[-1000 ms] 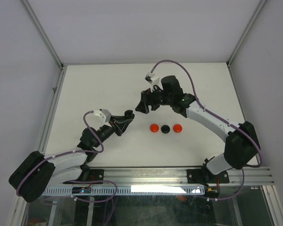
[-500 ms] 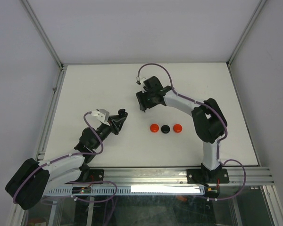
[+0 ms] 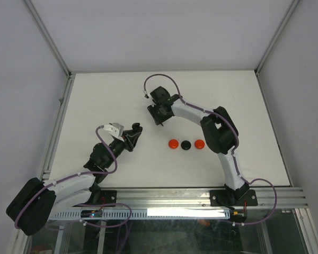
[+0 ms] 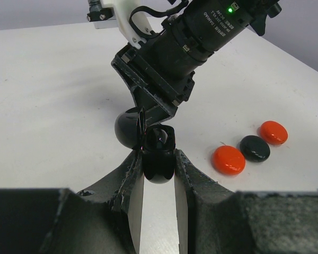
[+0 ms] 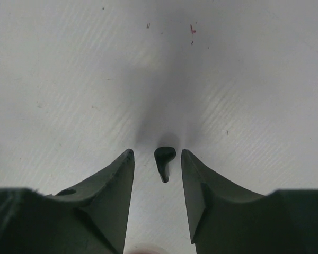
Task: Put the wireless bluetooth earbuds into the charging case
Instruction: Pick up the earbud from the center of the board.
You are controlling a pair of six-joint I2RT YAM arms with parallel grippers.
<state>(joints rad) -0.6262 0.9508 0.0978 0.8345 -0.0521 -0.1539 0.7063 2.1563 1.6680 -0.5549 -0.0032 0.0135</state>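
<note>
Top view: both arms reach in over the white table [image 3: 95, 100]. The left gripper [image 3: 136, 130] and right gripper [image 3: 156, 114] sit near each other, left of centre. A row of three discs [image 3: 186, 144], red-black-red, lies apart to their right. From up here, what either gripper has is too small to tell. The left wrist view settles one: the left fingers [image 4: 131, 174] are clamped on the glossy black charging case [image 4: 158, 165], with the right arm [image 4: 191, 42] coming down close behind it and the discs off to the side. Only the right wrist view shows the earbud [image 5: 165, 157], one black comma-shaped piece lying on the table between the right fingers [image 5: 116, 182]. The jaws stand apart with a gap on each side, gripping nothing.
</note>
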